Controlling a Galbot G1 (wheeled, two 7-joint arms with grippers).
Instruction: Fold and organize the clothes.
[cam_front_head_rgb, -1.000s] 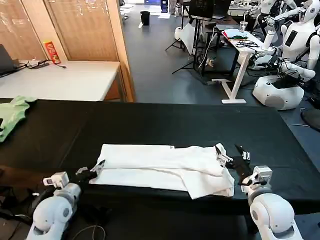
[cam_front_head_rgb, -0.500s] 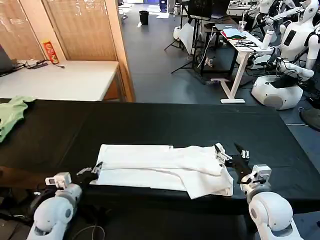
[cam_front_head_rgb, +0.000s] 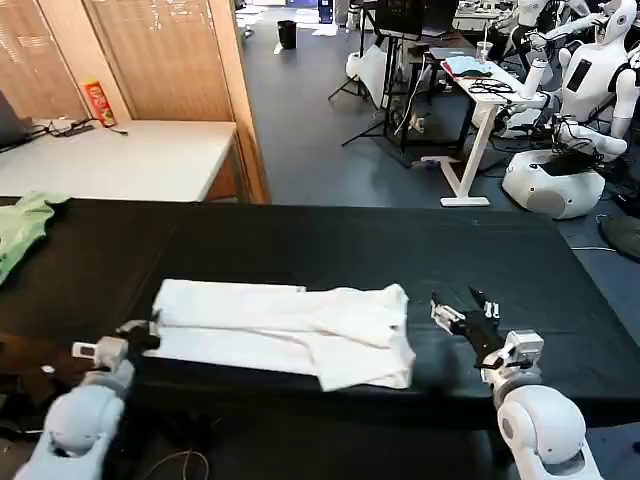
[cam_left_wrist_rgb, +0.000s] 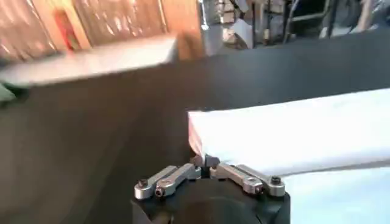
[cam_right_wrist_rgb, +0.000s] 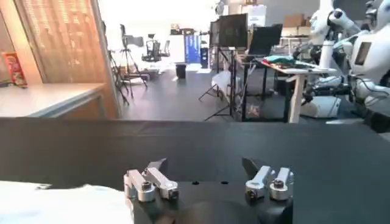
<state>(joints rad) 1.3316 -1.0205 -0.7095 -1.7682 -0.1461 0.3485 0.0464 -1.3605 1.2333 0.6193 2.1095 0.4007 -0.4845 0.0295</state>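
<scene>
Currently: white T-shirt (cam_front_head_rgb: 285, 330), folded into a long band, lies along the front edge of the black table (cam_front_head_rgb: 330, 245). Left gripper (cam_front_head_rgb: 143, 335) pinches its left end, fingers clenched. Right gripper (cam_front_head_rgb: 462, 318) released, fingers spread, just beside the shirt's right end.

Black-covered table (cam_front_head_rgb: 300, 240). Light green garment (cam_front_head_rgb: 20, 228) at its far left edge. Behind: white table (cam_front_head_rgb: 130, 160) bearing red snack canister (cam_front_head_rgb: 98, 102).
</scene>
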